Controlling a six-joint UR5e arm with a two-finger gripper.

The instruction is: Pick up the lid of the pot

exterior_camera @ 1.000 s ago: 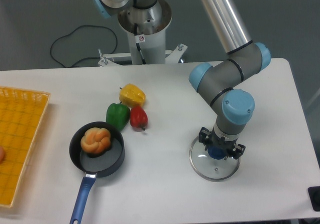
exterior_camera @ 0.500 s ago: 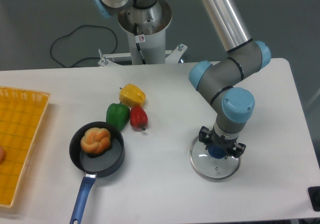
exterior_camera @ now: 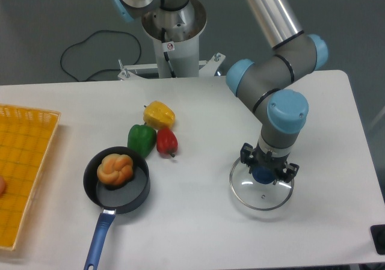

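The pincer is closed on the blue knob of the glass lid, at the right of the view, and the lid seems to hang just above the tabletop. The likeliest trouble from here is a slip: the knob looks small and smooth, so if the fingers have it too high or off its middle, the lid could turn, tip or drop out. A drop would land the rim on the tabletop, and glass may chip. A sudden lift or a sharp turn of the arm could also set the lid swinging about the knob; a slow, straight rise should guard against that. How deep the fingers reach under the knob I cannot tell. Against the frame from half a second ago, the arm and pincer are higher, and the lid has come up with them and sits a little further right, while the pan and the red pepper are where they were.
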